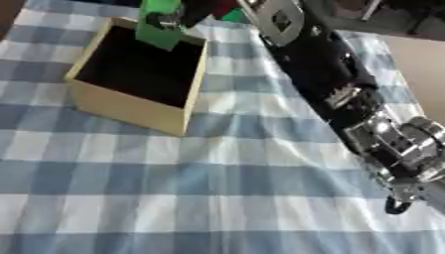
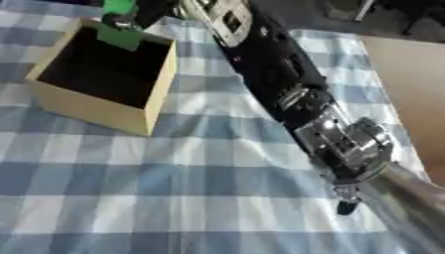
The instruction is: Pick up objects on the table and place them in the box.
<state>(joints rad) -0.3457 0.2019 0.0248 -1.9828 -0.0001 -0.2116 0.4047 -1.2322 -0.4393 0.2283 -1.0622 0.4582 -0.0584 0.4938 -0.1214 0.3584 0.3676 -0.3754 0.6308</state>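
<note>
**Right arm stretched way out over the box, green thing in hand**

So the right arm comes in from the lower right and runs diagonally all the way across the checked cloth (image 1: 217,173) toward the far left, nearly straight, black shell with the silver joint near the bottom corner. The right hand (image 1: 174,17) ends up at the far rim of the wooden box (image 1: 130,106), right at the top edge of both views, so only part of it shows. From what I can see it's grasping a green block (image 1: 159,30), fingers closed around the upper part of it.

The green object hangs just below the hand, its lower end dipping over the far wall of the box, above the opening. It's tilted a bit, top end in the hand and bottom end pointing into the box.

The box is open-topped, pale wood outside, dark inside. Can't make out anything lying in it, the interior just reads black.

Left hand doesn't show anywhere.
</note>
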